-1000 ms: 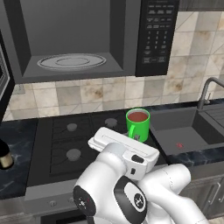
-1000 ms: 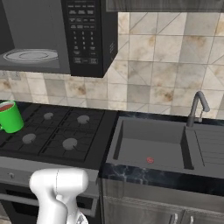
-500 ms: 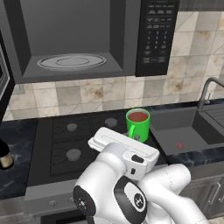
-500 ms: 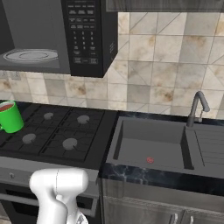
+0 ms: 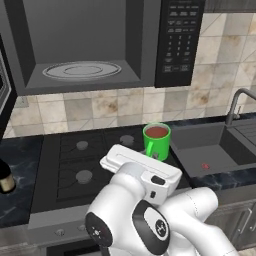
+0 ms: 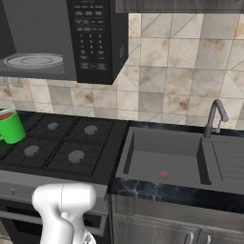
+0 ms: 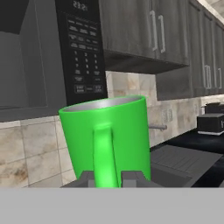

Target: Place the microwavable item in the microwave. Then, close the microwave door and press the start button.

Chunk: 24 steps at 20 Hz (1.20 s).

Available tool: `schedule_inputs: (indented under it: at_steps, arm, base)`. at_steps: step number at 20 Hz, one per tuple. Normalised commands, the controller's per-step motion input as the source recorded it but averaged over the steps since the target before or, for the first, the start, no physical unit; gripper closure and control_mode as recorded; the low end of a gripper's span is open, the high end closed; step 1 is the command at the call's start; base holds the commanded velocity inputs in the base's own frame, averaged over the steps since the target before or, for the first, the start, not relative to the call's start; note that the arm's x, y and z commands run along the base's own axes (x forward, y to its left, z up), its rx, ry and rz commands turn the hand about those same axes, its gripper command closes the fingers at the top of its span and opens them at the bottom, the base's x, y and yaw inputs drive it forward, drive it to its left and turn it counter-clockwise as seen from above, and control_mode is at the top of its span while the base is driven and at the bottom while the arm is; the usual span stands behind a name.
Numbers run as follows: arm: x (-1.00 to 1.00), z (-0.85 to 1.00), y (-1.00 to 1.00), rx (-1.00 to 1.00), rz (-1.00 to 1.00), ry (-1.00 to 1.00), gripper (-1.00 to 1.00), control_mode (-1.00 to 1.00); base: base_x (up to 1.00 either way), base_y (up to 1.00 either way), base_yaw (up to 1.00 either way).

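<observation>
Gripping the green mug (image 7: pixel 107 138) by its side handle, the gripper (image 7: pixel 109 178) has its two dark finger tips clamped on either side of the handle's lower end, so the mug sits right in front of the hand, upright, with its mouth up and its long axis vertical. In the left base view the mug (image 5: pixel 156 139) stands low over the right side of the stovetop (image 5: pixel 85 165), its dark reddish-brown liquid showing, with the white hand in front of it; whether its base touches the stovetop or hangs just above it I cannot tell. The move that matters runs up and to the left: the microwave (image 5: pixel 100 45) hangs over the stove, its grey cavity open toward the robot and the glass turntable (image 5: pixel 81 70) well above the mug and off to the left of it. The keypad panel (image 5: pixel 177 35) stands almost straight over the mug, so a plain vertical lift would likely meet the underside of the microwave; the mug probably has to come toward the robot, rise past the lower lip, and go in level so as not to spill. The microwave door (image 5: pixel 4 85) is swung open at the far left edge. A dark bottle (image 5: pixel 6 177) stands on the table at the left, well apart, and the sink (image 6: pixel 164 159) lies to the right, out of the path.
</observation>
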Motion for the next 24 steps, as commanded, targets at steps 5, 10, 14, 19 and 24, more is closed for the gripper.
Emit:
schedule_inputs:
  at_steps: [5,10,14,19,24]
  arm:
    - [0.20,0.57,0.00,0.00,0.19,-0.26,1.00,-1.00]
    - [0.18,0.78,0.00,-0.02,0.11,-0.20,1.00,-1.00]
    - [0.32,0.50,0.08,-0.01,0.00,-0.01,1.00,-1.00]
    - [0.46,0.19,0.26,-0.01,0.00,0.00,1.00,-1.00]
    - [0.44,0.09,0.21,0.00,0.00,0.00,1.00,-1.00]
  base:
    - [0.00,0.00,0.00]
    - [0.00,0.00,0.00]
    - [0.00,0.00,0.00]
    - [0.00,0.00,0.00]
    - [0.00,0.00,0.00]
